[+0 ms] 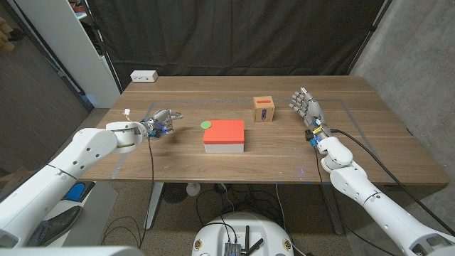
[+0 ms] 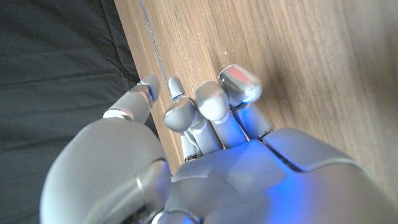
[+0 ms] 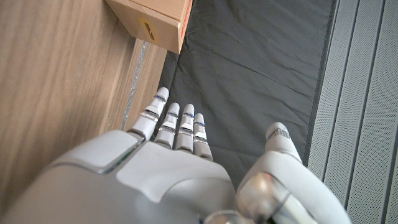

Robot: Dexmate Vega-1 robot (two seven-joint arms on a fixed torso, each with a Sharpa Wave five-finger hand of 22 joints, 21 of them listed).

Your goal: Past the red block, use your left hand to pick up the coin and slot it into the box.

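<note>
Head view: a wooden table (image 1: 370,146) carries a red block (image 1: 225,134) at its middle. A green coin (image 1: 206,124) lies flat on top of the block, jutting out over its far left edge. A small wooden box (image 1: 264,109) with a red slot on top stands farther back and to the right. The left hand (image 1: 161,122) sits left of the coin, near it but apart, fingers curled in and holding nothing. The right hand (image 1: 306,108) stands just right of the box, fingers spread, empty.

The coin looks thin, light, stiff and probably slippery; lying flat, it likely needs a pinch at its rim, perhaps where it juts out from the block.

Left wrist view: the left hand's fingers (image 2: 212,102) curl above bare wood.

Right wrist view: the right hand's straight fingers (image 3: 177,124) reach toward the box, not touching it.
</note>
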